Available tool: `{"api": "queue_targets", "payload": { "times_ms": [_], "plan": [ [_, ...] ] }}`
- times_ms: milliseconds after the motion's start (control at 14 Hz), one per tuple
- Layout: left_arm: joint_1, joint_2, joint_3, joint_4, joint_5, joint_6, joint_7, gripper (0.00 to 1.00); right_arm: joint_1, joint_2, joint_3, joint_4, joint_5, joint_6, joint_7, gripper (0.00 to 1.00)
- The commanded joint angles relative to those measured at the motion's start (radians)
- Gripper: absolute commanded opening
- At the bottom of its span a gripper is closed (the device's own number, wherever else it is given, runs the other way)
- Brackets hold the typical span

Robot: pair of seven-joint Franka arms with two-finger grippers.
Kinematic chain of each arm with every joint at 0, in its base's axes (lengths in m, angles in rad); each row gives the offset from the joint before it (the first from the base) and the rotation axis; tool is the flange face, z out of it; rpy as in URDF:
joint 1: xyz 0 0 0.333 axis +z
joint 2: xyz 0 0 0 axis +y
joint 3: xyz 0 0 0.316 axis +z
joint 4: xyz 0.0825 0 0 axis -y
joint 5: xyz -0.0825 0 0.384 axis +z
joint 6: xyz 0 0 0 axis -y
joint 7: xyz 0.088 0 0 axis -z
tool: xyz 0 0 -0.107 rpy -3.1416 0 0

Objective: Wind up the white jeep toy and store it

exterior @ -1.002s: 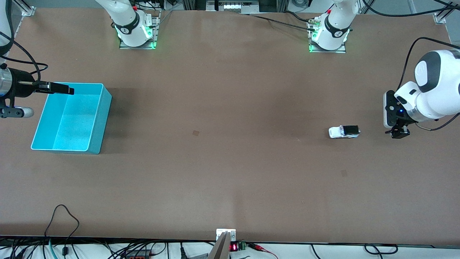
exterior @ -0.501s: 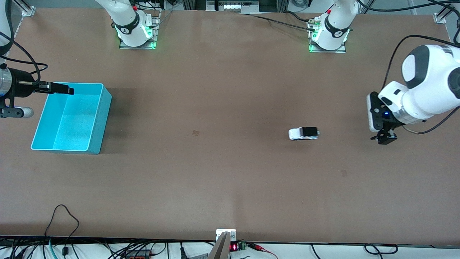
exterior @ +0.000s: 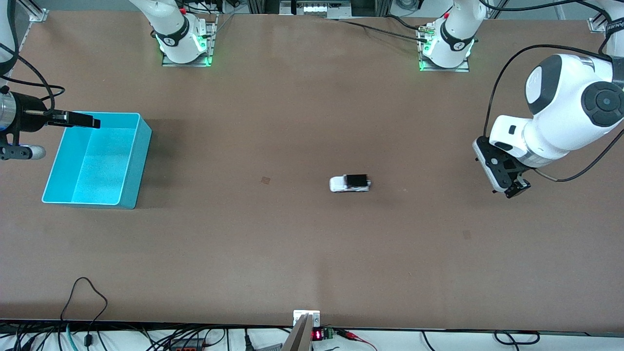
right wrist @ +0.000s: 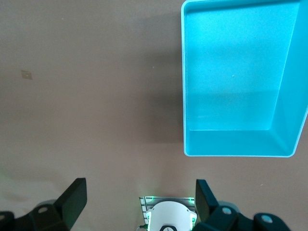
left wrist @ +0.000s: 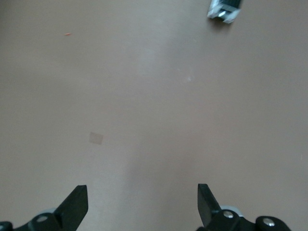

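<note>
The jeep is standing on bare table near the middle, well apart from both grippers. Its long axis is running along the table's length, the white hood pointing toward the right arm's end and the black roof panel toward the left arm's end. Its wheels are too small to make out in the front view. In the left wrist view only a corner of the jeep is showing, cut off by the frame edge.

The left gripper is hanging over the table at the left arm's end, its fingers largely hidden under the wrist in the front view; the left wrist view is showing them spread wide with nothing between. The right gripper is hovering over the rim of the bin at the right arm's end, that arm being partly cut off by the frame edge. Its fingers are likewise spread and grasping nothing. The bin is lying empty in the right wrist view.

Compared with a second ago, the jeep is sitting much closer to the table's middle, having rolled from beside the left gripper toward the bin. The left arm is swinging its wrist the same way, while the right arm is waiting unmoved.
</note>
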Motion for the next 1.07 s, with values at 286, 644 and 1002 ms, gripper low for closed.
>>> {"api": "queue_targets", "payload": {
  "times_ms": [286, 644, 1002],
  "plan": [
    [-0.090, 0.005, 0.060, 0.086, -0.023, -0.033, -0.473, 1.00, -0.011, 0.002, 0.003, 0.012, 0.007, -0.017, -0.019, 1.00],
    [-0.112, -0.010, 0.091, 0.093, -0.025, -0.045, -0.769, 1.00, -0.011, 0.002, 0.003, 0.012, 0.007, -0.017, -0.019, 1.00],
    [-0.112, -0.008, 0.157, 0.141, -0.028, -0.073, -0.874, 1.00, -0.011, 0.002, 0.003, 0.012, 0.006, -0.017, -0.019, 1.00]
  ]
}}
